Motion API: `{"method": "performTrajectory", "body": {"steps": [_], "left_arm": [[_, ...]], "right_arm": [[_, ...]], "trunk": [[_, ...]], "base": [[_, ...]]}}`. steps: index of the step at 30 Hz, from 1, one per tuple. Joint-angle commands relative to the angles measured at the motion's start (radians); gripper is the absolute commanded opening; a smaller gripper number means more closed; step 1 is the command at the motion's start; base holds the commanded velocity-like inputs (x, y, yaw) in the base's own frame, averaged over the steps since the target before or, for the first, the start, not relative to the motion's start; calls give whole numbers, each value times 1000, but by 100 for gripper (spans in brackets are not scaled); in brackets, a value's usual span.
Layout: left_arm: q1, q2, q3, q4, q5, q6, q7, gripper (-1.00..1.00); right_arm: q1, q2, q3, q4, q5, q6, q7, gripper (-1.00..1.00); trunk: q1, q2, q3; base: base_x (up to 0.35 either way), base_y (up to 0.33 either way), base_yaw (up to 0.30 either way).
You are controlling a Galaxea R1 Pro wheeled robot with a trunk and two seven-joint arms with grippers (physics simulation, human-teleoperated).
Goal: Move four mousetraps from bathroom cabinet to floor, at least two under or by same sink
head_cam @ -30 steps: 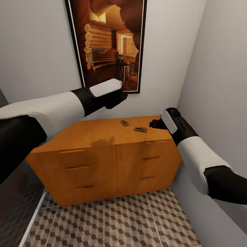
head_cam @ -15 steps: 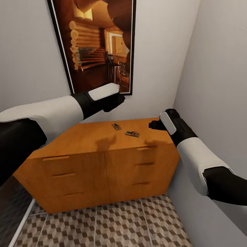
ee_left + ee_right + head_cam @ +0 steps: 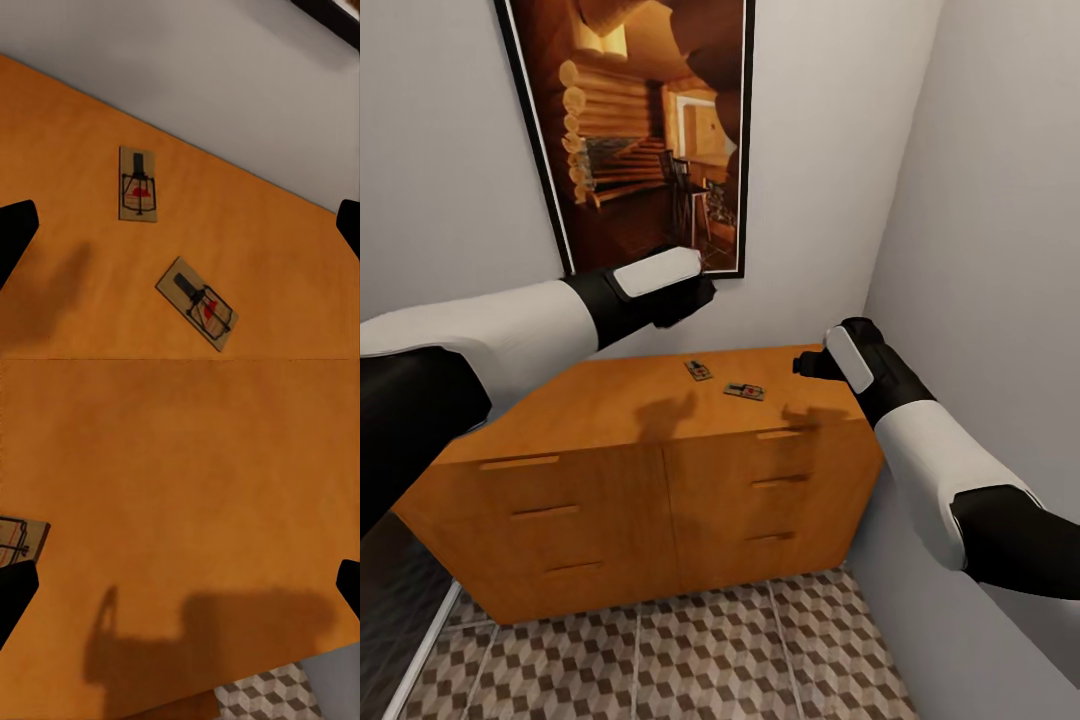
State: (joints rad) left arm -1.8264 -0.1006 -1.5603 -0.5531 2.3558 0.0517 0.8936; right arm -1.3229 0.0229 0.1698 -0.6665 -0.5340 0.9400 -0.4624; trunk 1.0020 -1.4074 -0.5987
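two mousetraps on orange cabinet — cube-tiled floor below; both pincers apart.

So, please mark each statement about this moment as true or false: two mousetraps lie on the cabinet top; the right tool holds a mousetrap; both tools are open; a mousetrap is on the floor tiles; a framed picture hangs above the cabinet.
1. Two mousetraps lie on top of the cabinet. True.
2. The right tool holds a mousetrap. False: it hangs empty over the cabinet top.
3. Both tools are open. True: the left tool and the right one show fingertips spread wide apart.
4. A mousetrap lies on the floor tiles. False: none is seen there.
5. A framed picture hangs on the wall above the cabinet. True.
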Motion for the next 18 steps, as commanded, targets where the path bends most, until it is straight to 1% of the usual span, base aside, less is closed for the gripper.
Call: {"method": "performTrajectory", "body": {"steps": [1,4,8,14,18], "left_arm": [[-2,2,-15,0,0,5,2,100],[-2,8,-38,0,0,5,2,100],[-2,14,-59,4,0,6,2,100],[-2,19,-66,54,0,6,13,100],[2,16,-68,96,0,7,62,100]], "right_arm": [[-1,0,3,-1,-10,2,-10,100],[-1,0,3,-1,-10,3,-9,100],[-1,0,3,-1,-11,3,-9,100],[-1,0,2,-1,-12,2,-8,100],[0,0,2,-1,-14,2,-7,100]], "trunk": [[0,-1,-1],[0,-1,-1],[0,-1,-1],[0,-1,-1],[0,-1,-1]], "base": [[1,-2,0],[1,-1,0],[0,0,0],[0,0,0],[0,0,0]]}}
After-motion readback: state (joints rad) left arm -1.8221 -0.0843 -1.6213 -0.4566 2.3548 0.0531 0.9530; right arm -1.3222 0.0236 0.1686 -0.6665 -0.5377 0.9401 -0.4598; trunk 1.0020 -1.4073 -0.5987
